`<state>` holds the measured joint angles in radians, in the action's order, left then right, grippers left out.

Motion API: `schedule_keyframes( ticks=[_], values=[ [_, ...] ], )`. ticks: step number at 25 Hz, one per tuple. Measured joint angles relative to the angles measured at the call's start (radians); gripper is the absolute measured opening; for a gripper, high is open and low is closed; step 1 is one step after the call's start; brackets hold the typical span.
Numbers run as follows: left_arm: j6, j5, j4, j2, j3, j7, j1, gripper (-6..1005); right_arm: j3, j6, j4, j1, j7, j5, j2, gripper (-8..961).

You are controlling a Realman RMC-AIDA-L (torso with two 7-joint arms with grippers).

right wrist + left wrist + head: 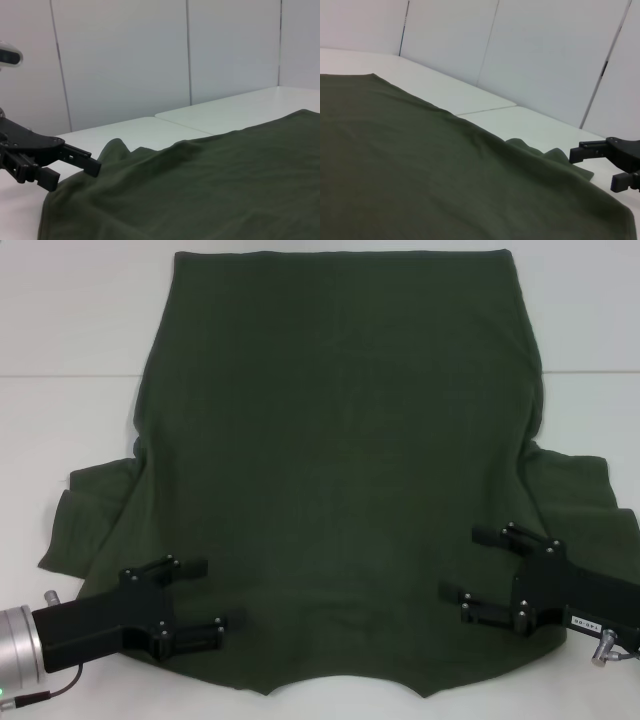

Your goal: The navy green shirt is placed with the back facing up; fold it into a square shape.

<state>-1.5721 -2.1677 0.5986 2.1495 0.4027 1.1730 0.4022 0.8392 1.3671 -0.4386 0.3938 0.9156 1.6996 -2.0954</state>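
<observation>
The shirt (340, 470) lies flat, plain side up, on the white table (60, 330), its collar edge nearest the robot. The left gripper (205, 595) and the right gripper (468, 565) both have their fingers spread wide, tips over the cloth beside each shoulder, with shirt fabric between and beyond the fingers.

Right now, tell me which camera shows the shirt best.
The head view: the whole shirt lies spread out, both sleeves visible. Each wrist view shows only a low, slanting stretch of cloth and one sleeve.
</observation>
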Motion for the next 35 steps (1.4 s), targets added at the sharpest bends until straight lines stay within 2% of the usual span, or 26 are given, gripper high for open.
schedule_keyframes(
  ticks=[11,16,20,22,23,29,35],
  values=[
    [0.015,0.001,-0.003,0.001,0.004,0.008,0.003,933,0.0,0.0,0.0,0.006,0.002,0.0,0.0,927],
    [0.042,-0.002,-0.004,-0.008,0.0,0.12,0.017,925,0.0,0.0,0.002,0.009,0.002,0.0,0.0,927],
    [0.068,-0.003,0.001,-0.033,-0.026,0.313,0.048,919,0.0,-0.001,0.014,0.015,0.002,0.0,0.0,928],
    [0.077,-0.012,0.011,-0.054,-0.041,0.396,0.068,915,0.001,-0.003,0.015,0.016,0.002,0.0,0.0,928],
    [0.084,-0.023,0.028,-0.072,-0.054,0.456,0.082,914,0.003,-0.006,0.015,0.017,0.002,0.0,0.0,928],
    [0.149,-0.035,0.099,-0.11,-0.095,0.555,0.101,904,0.025,-0.025,0.018,0.021,0.002,0.0,-0.001,928],
    [0.367,-0.108,0.119,-0.124,-0.09,0.547,0.111,895,0.029,-0.034,0.029,0.031,0.002,0.0,-0.002,928]
  ],
)
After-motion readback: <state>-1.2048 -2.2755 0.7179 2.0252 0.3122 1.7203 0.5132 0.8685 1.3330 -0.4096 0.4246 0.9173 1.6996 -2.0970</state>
